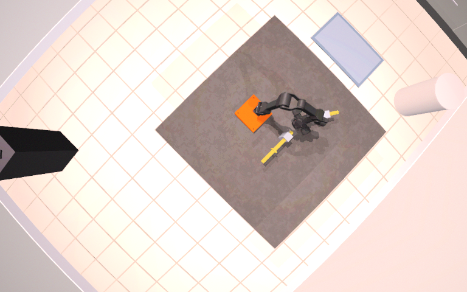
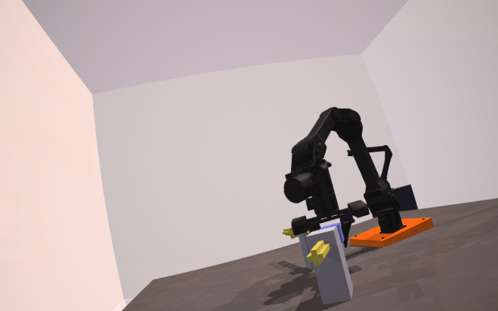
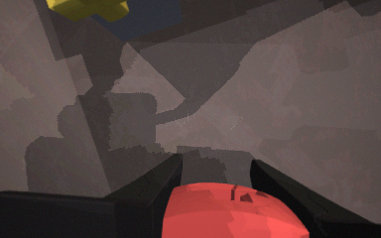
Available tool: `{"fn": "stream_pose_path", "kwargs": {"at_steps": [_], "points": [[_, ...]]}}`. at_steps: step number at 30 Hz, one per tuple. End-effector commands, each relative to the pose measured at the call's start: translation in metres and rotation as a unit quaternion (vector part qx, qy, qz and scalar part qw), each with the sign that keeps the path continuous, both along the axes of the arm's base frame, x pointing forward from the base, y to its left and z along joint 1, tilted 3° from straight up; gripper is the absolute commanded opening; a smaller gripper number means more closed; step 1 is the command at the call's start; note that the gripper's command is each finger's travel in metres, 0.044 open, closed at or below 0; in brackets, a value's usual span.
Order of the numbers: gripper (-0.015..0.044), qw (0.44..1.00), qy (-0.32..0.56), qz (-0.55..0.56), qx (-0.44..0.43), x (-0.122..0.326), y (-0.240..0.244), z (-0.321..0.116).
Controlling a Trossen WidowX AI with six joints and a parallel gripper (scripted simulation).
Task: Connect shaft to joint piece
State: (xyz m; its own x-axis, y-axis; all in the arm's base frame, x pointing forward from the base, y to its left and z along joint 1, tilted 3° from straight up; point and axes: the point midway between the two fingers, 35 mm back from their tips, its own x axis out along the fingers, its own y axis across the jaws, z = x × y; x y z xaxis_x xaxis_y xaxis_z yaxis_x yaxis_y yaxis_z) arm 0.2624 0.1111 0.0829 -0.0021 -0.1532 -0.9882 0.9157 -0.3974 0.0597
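Observation:
My gripper (image 3: 216,164) is shut on the red joint piece (image 3: 225,213) in the wrist view. In the top and exterior views the arm hides this piece. The fixed shaft (image 1: 334,112) (image 2: 318,253) is yellow and sticks out of its grey block (image 1: 326,114) (image 2: 334,280). A blue part (image 2: 341,234) shows just behind that block, beside a finger. The second shaft (image 1: 273,150) (image 2: 288,232), long and yellow, runs through its own block (image 1: 286,137) at an angle to the first. A yellow ribbed end (image 3: 91,7), seemingly the second shaft's, shows top left in the wrist view, apart from the red piece. The opening's direction is hidden.
The orange base plate (image 1: 245,113) (image 2: 407,232) carries the arm on the brown table top (image 1: 213,144). The arm arches over toward the fixed block. A cross pin (image 1: 272,149) sticks out from the second shaft's sides. A blue-grey panel (image 1: 348,50) lies off the table.

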Motion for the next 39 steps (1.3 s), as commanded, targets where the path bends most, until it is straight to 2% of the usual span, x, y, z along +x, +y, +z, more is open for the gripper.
{"fn": "stream_pose_path", "kwargs": {"at_steps": [1,16,21,24,35,39], "points": [[0.0000,1.000,0.000,0.002,-0.001,0.0002,-0.0001,0.0001],[0.0000,1.000,0.000,0.000,0.000,0.0000,0.0000,0.0000],[0.0131,1.000,0.000,0.000,0.000,0.0000,0.0000,0.0000],[0.0147,1.000,0.000,0.000,0.000,0.0000,0.0000,0.0000],[0.0436,1.000,0.000,0.000,0.000,0.0000,0.0000,0.0000],[0.0440,1.000,0.000,0.000,0.000,0.0000,0.0000,0.0000]]}}
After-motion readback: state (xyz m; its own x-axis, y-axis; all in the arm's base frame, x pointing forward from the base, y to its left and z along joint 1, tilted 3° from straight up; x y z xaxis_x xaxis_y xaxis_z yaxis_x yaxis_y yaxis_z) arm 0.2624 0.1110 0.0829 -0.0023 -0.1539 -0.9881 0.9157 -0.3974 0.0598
